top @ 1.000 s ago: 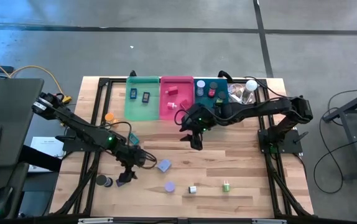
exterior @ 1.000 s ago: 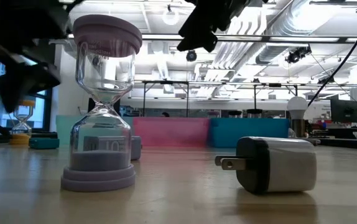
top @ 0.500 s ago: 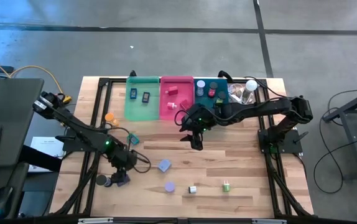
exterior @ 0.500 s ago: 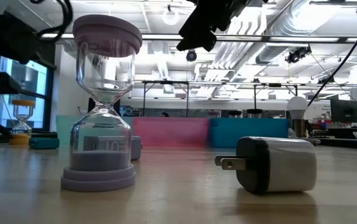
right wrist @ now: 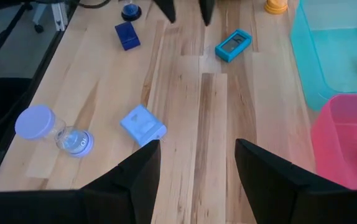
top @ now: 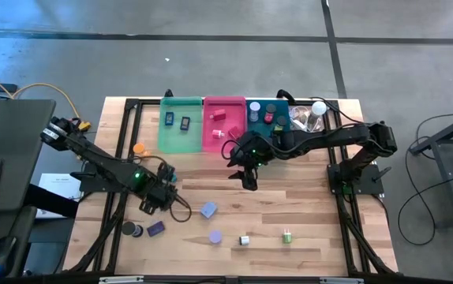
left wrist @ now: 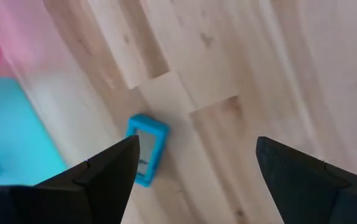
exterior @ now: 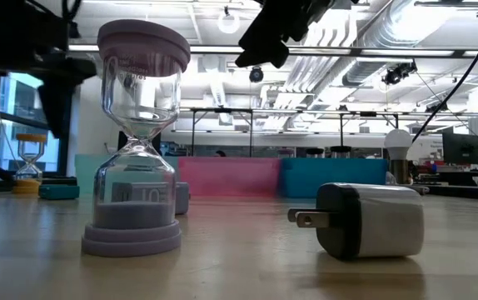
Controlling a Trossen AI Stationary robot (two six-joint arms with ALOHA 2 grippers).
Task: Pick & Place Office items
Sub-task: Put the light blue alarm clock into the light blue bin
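Our left hand [top: 149,204] hangs empty, fingers wide apart, above the table [top: 305,205] near a blue timer [left wrist: 145,149]; our right hand [top: 247,180] hovers half-open, empty.

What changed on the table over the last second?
The left gripper let go of the dark purple block, which now lies beside the small dark roll, and pulled back toward the teal timer, jaws open. The right gripper and the other items stayed put.
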